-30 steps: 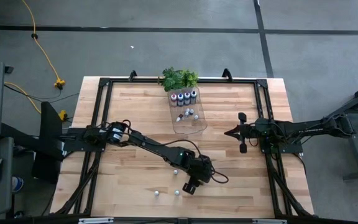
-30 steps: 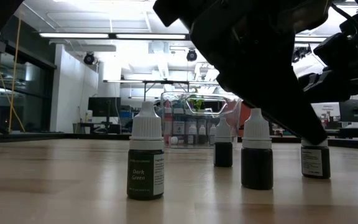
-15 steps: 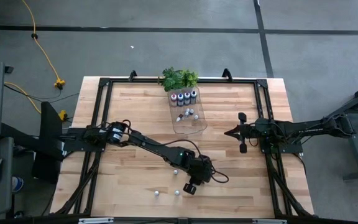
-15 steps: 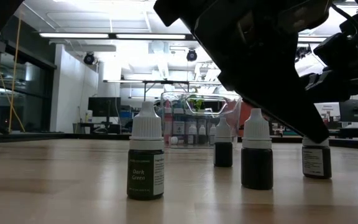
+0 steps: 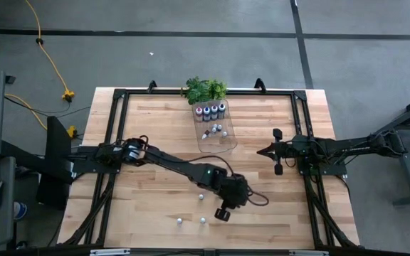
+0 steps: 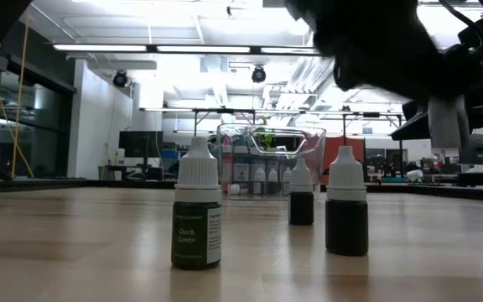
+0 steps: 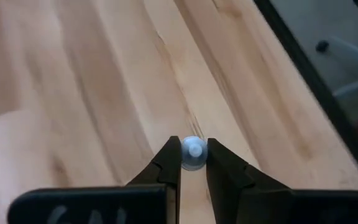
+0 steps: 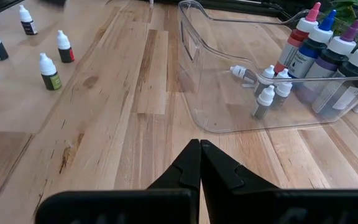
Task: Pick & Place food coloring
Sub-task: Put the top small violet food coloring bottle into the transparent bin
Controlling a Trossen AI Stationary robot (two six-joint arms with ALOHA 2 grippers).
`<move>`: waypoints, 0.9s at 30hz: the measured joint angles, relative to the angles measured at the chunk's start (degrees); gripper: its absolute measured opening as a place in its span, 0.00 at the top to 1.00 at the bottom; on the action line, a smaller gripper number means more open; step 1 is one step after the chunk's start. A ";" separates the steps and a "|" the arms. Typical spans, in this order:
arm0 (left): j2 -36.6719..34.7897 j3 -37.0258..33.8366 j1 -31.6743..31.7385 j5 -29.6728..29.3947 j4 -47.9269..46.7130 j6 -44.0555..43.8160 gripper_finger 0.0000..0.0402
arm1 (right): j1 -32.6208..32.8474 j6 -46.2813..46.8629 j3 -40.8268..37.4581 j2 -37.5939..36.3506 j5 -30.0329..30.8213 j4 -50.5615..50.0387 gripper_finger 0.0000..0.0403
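Reading "Dark Green", small bottle [image 6: 197, 215], left pincer [image 7: 193, 163] gripping another bottle [image 7: 193, 153]

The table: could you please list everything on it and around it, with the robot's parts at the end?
table: one, light wood, black frame.
plant: one, green, far edge of the table.
clear tray: one, in front of the plant.
big bottles: four, coloured tops, in the tray's far end.
small bottles in tray: about four, white caps, one lying.
loose small bottles: at least four, white caps, standing near the front edge.
cable: one, yellow, on the floor.
held small bottle: one, whitish cap, in the left gripper.
left gripper: shut on that bottle, front middle.
right gripper: shut, empty, waiting right of the tray.
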 joint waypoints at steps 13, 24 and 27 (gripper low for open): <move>-1.37 17.36 5.98 -6.65 -21.89 -18.26 0.90 | 0.01 0.00 -0.01 -0.02 0.00 -0.01 1.00; -8.19 17.56 12.37 -17.51 -34.19 -20.96 0.90 | 0.01 0.00 -0.02 -0.02 0.00 0.00 1.00; -8.35 17.56 14.19 -19.87 -36.59 -22.26 0.90 | 0.00 0.00 -0.01 0.00 0.02 0.05 1.00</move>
